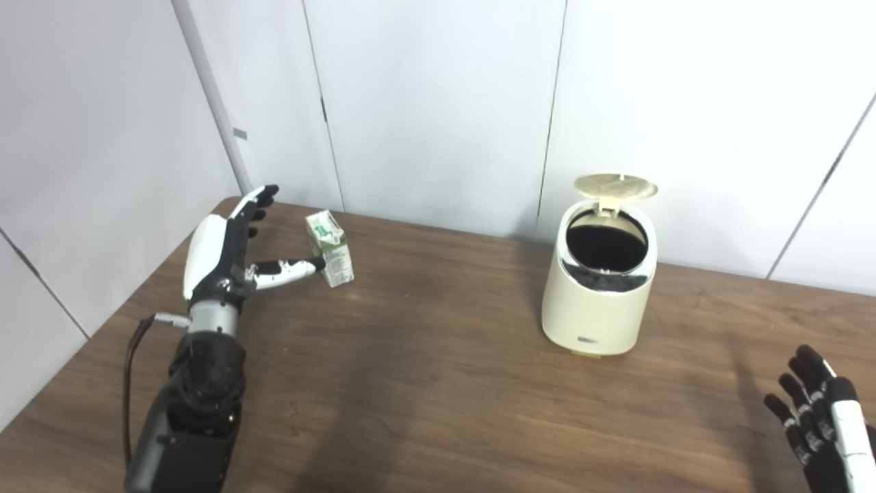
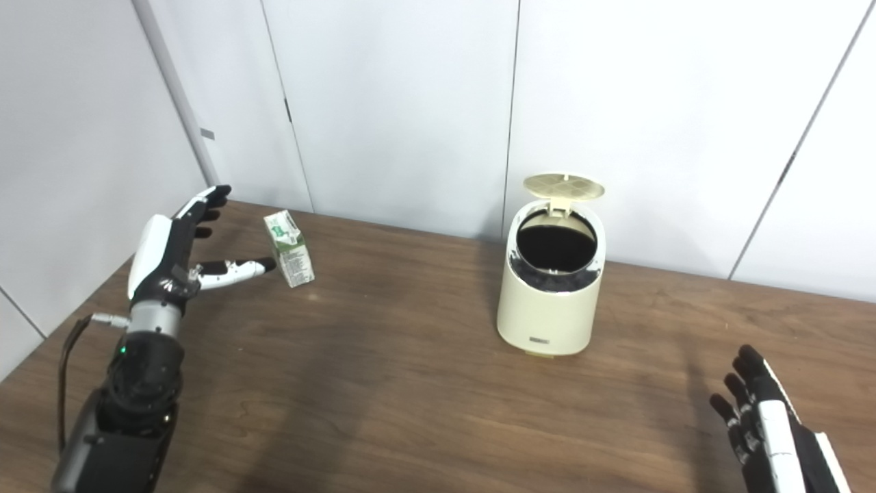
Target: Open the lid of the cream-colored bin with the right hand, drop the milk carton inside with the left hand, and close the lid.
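The cream-colored bin [image 1: 597, 301] stands on the brown table, right of centre. Its round lid [image 1: 615, 185] is flipped up at the back, showing a dark inside. A small white and green milk carton [image 1: 330, 248] stands upright at the back left of the table. My left hand [image 1: 229, 246] is open just left of the carton, its thumb tip at the carton's side and its fingers stretched past it toward the wall. My right hand [image 1: 821, 418] is open at the bottom right corner, well apart from the bin and holding nothing.
White wall panels [image 1: 438, 103] rise close behind the table's far edge. A black cable [image 1: 130, 370] loops beside my left forearm near the table's left edge. Bare wood table [image 1: 424, 383] lies between the carton and the bin.
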You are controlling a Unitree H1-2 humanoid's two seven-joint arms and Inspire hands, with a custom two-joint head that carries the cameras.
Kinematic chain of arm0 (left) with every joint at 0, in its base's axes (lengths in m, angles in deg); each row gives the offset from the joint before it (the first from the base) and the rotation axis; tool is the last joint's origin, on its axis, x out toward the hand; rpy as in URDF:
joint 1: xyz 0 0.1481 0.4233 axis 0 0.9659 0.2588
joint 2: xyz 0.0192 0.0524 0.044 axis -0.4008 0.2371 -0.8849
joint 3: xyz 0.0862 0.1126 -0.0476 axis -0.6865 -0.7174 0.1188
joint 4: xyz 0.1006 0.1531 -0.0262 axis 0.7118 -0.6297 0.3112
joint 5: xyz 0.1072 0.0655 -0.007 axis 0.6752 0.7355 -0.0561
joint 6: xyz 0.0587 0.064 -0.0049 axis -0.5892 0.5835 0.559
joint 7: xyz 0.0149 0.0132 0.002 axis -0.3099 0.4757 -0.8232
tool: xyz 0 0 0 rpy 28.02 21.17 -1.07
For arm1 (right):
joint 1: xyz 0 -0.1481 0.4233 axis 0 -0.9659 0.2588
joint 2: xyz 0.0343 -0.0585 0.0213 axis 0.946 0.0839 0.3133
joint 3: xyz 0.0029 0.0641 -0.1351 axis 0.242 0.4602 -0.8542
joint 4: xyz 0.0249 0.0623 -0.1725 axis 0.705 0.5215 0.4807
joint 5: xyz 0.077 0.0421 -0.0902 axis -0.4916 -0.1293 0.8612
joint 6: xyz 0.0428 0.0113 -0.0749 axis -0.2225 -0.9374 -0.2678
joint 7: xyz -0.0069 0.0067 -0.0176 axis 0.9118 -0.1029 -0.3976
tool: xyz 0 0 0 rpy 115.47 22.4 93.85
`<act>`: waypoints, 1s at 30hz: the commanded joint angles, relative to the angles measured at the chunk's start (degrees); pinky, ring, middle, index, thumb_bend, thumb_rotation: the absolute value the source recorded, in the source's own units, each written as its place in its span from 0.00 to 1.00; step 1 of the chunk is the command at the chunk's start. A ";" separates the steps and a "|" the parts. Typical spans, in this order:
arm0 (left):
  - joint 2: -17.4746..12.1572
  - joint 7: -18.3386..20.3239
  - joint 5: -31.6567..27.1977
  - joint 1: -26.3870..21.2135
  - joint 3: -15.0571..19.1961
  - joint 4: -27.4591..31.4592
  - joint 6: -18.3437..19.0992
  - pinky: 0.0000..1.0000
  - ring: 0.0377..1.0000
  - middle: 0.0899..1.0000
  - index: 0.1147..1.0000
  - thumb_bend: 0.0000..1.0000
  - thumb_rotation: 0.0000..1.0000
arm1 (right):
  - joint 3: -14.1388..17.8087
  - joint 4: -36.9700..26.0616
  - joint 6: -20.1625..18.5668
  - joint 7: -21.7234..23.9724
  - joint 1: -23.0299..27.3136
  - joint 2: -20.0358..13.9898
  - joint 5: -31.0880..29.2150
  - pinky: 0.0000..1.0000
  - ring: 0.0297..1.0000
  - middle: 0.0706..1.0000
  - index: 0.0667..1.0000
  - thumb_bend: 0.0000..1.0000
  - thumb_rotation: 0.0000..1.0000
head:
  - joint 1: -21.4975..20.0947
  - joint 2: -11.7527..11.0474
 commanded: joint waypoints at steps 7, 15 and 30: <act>-3.07 0.68 0.41 -7.21 -2.31 -6.02 0.75 0.65 0.79 0.88 0.90 0.90 0.11 | 0.50 -2.49 0.36 0.85 1.61 0.24 -1.09 0.93 0.98 0.98 0.95 0.58 0.78 | -0.05 -0.06; -4.40 1.23 -0.32 -11.32 -4.64 -13.55 0.66 0.76 0.87 0.91 0.92 0.92 0.14 | 0.37 -3.14 -0.19 0.70 1.66 0.77 -0.89 0.92 0.97 0.98 0.95 0.54 0.79 | -0.20 -0.25; -6.75 1.04 1.01 -15.18 -8.61 -22.29 -0.47 0.79 0.88 0.88 0.88 0.94 0.14 | 0.65 -4.33 -1.42 0.45 1.58 1.94 -1.40 0.91 0.97 0.97 0.95 0.51 0.78 | -0.45 -0.35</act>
